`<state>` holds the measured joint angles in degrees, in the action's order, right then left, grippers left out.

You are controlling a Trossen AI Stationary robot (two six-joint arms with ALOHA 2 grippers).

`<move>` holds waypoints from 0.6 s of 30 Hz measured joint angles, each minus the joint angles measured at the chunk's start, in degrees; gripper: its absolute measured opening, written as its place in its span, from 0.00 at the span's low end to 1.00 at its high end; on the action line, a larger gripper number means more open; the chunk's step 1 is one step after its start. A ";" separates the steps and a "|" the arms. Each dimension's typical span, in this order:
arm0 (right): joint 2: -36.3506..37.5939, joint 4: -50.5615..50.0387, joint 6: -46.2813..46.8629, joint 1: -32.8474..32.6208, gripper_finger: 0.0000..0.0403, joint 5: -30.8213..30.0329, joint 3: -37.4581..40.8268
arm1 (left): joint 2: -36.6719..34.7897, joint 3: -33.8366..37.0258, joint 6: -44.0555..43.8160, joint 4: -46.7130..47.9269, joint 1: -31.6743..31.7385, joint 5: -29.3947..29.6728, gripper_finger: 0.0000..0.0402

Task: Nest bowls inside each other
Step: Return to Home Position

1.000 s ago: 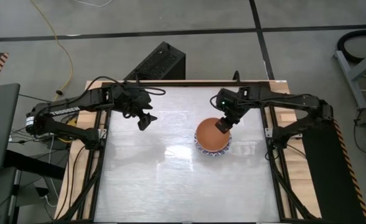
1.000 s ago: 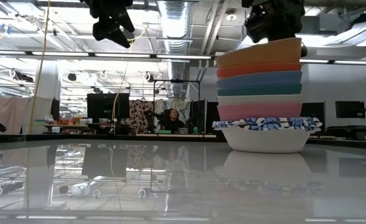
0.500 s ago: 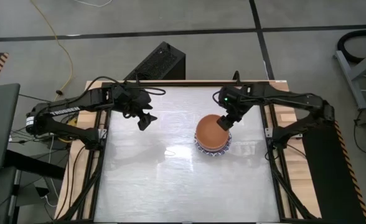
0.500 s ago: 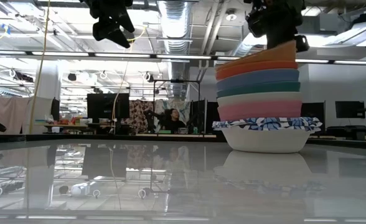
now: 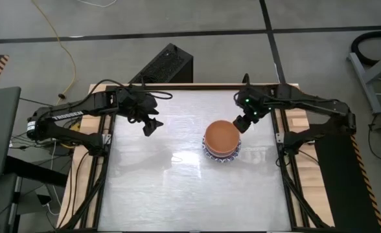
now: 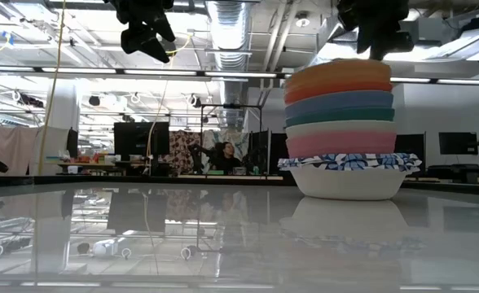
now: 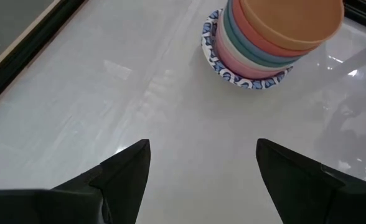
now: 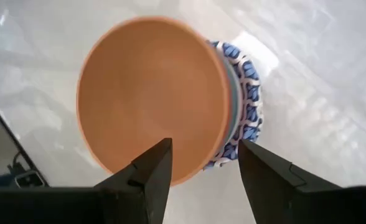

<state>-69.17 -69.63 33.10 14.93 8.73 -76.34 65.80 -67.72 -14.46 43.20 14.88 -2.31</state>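
Observation:
A stack of several nested bowls stands right of the table's middle, resting on its white bowl with a blue-patterned rim. Pink, cream, green, blue and red bowls sit above that. An orange bowl is on top and sits level. My right gripper hangs open just above the stack's far right rim, touching nothing. My left gripper waits open, raised over the table's far left. In its wrist view the stack shows well ahead of its fingers.
Bare glossy tabletop lies to the left of the stack and toward the near edge. A black box sits beyond the far edge. Wooden strips border both sides. A person sits far off in the room behind.
My right gripper has let go of the orange bowl's far right rim and has risen toward the table's far right. The orange bowl was tilted on the stack, with its right side raised. It has dropped level into the bowl below it.

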 joint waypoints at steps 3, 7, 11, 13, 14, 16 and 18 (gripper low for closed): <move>1.69 0.35 0.75 -0.28 0.50 -1.38 0.00 | 0.00 0.00 -0.02 0.00 0.00 0.01 0.70; 3.99 3.40 0.79 -4.13 0.49 -3.59 0.00 | 0.00 0.00 0.03 0.00 0.01 0.03 0.70; 5.92 12.35 -2.20 -8.74 0.47 -8.01 3.01 | 0.00 0.00 0.22 -0.23 -0.01 0.10 0.70; 7.52 20.74 -4.85 -10.23 0.47 -9.85 6.38 | 0.00 0.00 0.24 -1.28 -0.01 0.48 0.70; 8.40 25.54 -6.17 -10.54 0.47 -10.20 8.18 | 0.00 0.00 0.24 -2.27 0.01 0.57 0.70; 9.93 34.29 -8.02 -10.58 0.46 -10.07 11.46 | 0.00 0.00 0.19 -5.78 0.00 0.01 0.70; 10.95 41.40 -9.13 -10.19 0.46 -8.71 13.76 | 0.00 0.00 -0.17 -10.85 0.02 -1.66 0.70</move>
<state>-58.22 -28.23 23.97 4.74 0.02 -62.57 65.80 -67.72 -14.63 32.35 14.90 -3.98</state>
